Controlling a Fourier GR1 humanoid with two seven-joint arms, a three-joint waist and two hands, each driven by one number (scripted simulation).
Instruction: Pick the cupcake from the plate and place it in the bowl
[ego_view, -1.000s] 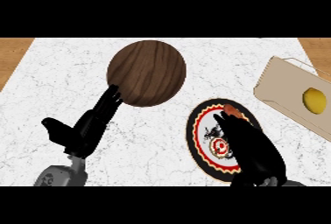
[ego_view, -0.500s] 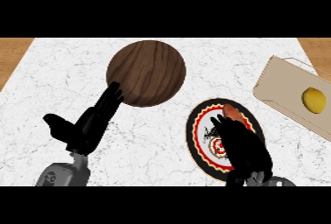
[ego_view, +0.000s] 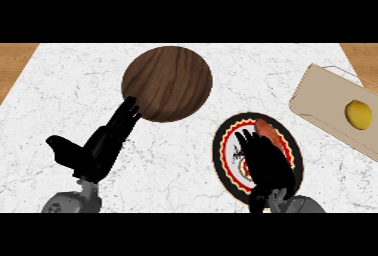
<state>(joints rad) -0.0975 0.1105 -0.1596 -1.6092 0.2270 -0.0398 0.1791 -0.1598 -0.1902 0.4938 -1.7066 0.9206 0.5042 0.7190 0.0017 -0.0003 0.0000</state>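
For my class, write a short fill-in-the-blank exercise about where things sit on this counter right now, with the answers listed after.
1. The right hand is over the patterned ____, beside the cupcake.
2. The left hand's straight fingertips reach the edge of the wooden ____.
3. The yellow item lies on the beige ____ at the view's right.
4. The counter top is white ____.

Missing words: plate; bowl; board; marble.

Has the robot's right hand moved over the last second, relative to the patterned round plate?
Yes. The black right hand has pulled back toward the view's lower edge over the red-and-black patterned round plate, uncovering the brownish cupcake at the plate's far side.
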